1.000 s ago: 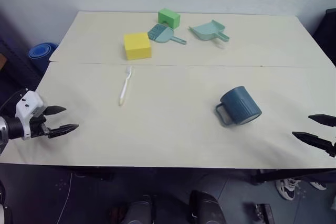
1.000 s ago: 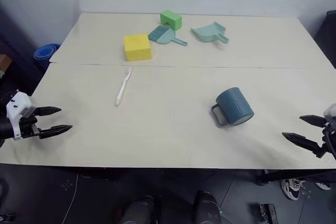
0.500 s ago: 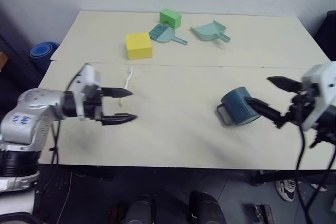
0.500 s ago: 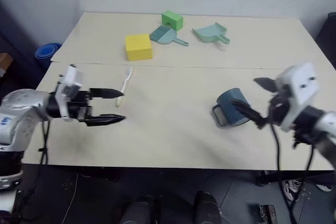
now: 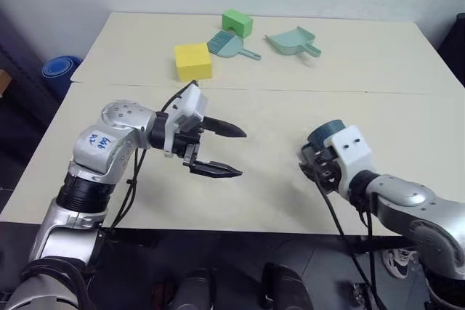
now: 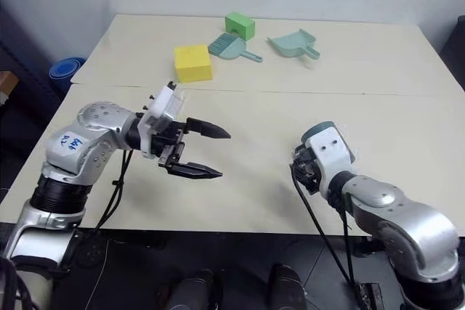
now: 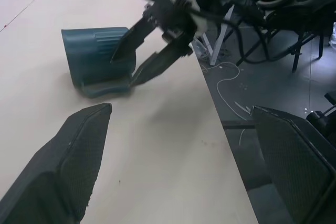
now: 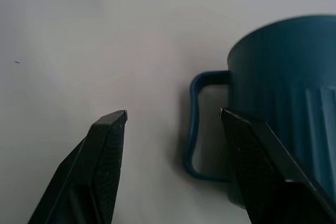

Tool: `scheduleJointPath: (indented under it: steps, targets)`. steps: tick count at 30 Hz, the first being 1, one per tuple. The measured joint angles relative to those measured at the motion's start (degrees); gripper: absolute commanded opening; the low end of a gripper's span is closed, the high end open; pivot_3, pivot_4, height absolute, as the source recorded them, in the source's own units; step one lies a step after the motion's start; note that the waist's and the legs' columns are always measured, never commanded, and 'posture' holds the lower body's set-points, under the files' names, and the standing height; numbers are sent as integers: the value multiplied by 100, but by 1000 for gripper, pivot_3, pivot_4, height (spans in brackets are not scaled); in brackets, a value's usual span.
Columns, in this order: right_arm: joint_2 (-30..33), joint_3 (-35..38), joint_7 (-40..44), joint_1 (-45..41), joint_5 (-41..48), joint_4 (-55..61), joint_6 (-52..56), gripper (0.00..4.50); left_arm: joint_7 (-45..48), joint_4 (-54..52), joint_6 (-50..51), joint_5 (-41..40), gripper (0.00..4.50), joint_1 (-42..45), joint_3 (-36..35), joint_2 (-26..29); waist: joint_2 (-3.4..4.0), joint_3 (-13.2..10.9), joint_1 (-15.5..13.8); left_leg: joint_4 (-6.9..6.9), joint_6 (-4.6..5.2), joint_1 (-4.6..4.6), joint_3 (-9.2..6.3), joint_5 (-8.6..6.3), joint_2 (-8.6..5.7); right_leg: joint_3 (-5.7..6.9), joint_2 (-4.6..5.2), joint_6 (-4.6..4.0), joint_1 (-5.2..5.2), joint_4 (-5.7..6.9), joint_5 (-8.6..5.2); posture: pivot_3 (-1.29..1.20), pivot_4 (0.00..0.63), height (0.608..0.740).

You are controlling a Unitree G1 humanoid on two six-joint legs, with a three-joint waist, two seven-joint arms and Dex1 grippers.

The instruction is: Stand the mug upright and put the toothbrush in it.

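Observation:
The dark teal mug [image 7: 94, 56] lies on its side at the table's right, its loop handle [image 8: 197, 124] resting on the tabletop. My right gripper [image 8: 173, 113] is open at the mug: one finger [image 8: 257, 161] sits against the ribbed body and the other [image 8: 105, 156] over bare table, with the handle between them. The head views show the mug [image 5: 325, 133] peeking out behind that hand. My left gripper [image 5: 240, 154] hovers open and empty over the table's middle, pointing toward the mug. The toothbrush is hidden behind my left arm.
At the back of the table [image 5: 378, 56] stand a yellow block [image 5: 192, 61], a green block [image 5: 237, 23], a teal hand brush [image 5: 227, 46] and a pale dustpan [image 5: 292, 41]. A blue object [image 5: 58, 70] lies on the floor at the left.
Both arms swung in from the table's sides. The left gripper moved right past the toothbrush's spot. The right gripper came left to the mug and its fingers narrowed around the handle.

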State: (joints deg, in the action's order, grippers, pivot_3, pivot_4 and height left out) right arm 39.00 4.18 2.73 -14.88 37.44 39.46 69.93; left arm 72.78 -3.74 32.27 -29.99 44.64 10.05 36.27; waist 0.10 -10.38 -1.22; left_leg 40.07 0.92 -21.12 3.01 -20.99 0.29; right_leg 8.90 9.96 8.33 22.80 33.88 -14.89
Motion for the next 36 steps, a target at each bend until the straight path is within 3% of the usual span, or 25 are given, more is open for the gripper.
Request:
scheduleJointPath:
  steps: [13, 16, 22, 25, 29, 36]
  targets:
    - [-535, -837, 84, -502, -1293, -1366, -651, 2930, 25, 180, -182, 126, 4500, 107, -5, -174, 0, 0, 3, 1, 0, 0, -1, 0, 11, 1, -7, 0, 0, -2, 0, 0, 150, 740]
    - [-533, -901, 273, -572, -1501, -1524, -815, 2384, 21, 181, -228, 139, 4500, 106, -6, -173, 0, 0, 5, 1, 0, 0, 0, 0, 13, 1, -8, 0, -1, -2, 0, 0, 150, 740]
    - [-511, -933, 546, -650, -1813, -1562, -909, 456, -11, 183, -249, 175, 4500, 89, -9, -173, 0, 0, 4, 1, 0, 0, 0, 0, 15, 1, -10, 0, 0, -2, 0, 0, 150, 740]
    - [-492, -884, 634, -693, -1903, -1567, -871, 47, -13, 185, -295, 199, 4500, 40, -24, -170, 0, 0, 2, 1, -1, 0, 0, 0, 22, 1, -16, -1, 0, -2, 0, 0, 150, 740]
    - [-554, -886, 790, -715, -2022, -1678, -963, 47, -48, 234, -307, 210, 4500, 7, -53, -169, 0, 0, 5, 1, -2, 0, 1, 0, 25, 0, -19, -1, 0, -3, 1, 0, 150, 740]
    - [-2158, -379, 1131, -1016, -1529, -2217, -2315, 47, -380, 235, -254, 204, 4500, -62, -312, -164, 9, -5, 144, -4, -15, 4, 0, 2, 42, 0, -38, -4, 4, 0, 1, 0, 150, 740]
